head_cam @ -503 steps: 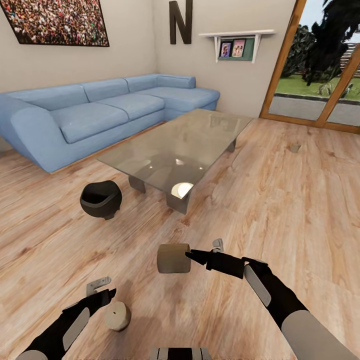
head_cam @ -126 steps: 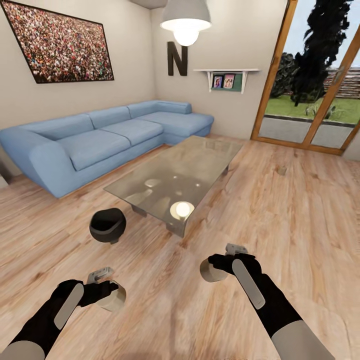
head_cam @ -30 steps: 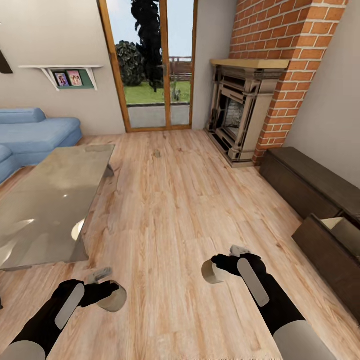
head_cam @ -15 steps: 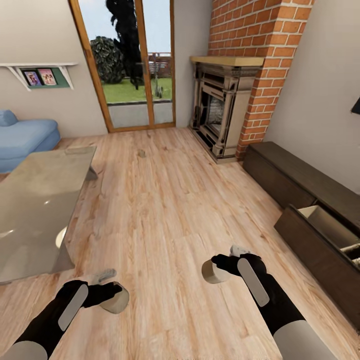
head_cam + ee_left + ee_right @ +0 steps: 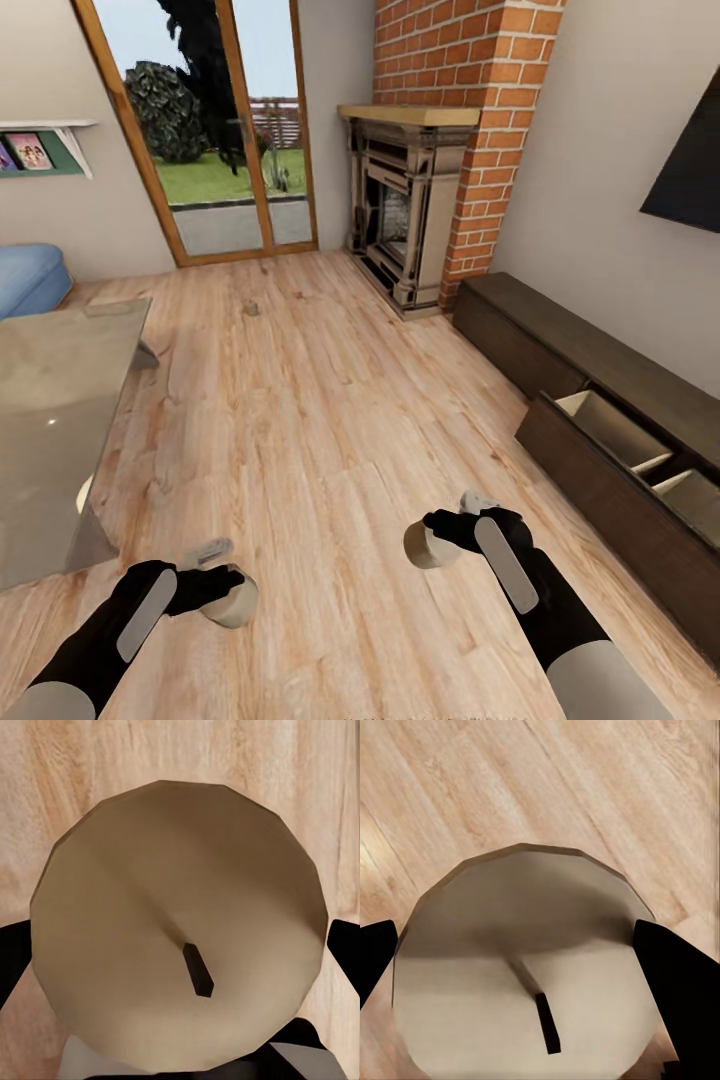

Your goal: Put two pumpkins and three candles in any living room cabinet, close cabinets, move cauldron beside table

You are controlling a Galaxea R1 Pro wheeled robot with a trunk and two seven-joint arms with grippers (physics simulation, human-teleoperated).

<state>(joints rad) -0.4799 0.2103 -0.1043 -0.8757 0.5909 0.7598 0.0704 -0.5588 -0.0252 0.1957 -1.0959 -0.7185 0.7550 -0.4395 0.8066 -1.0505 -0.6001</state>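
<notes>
Wood flooring runs ahead to the cabinet (image 5: 600, 370) on my right, its drawer pulled open (nearer the right arm), so my right gripper (image 5: 437, 537) and left gripper (image 5: 222, 590), each clamping a candle (image 5: 421, 546), must swing rightward

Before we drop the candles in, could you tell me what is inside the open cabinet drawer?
The open drawer of the cabinet shows two pale compartments with a divider, both apparently empty; its front panel hides their floors.
</notes>
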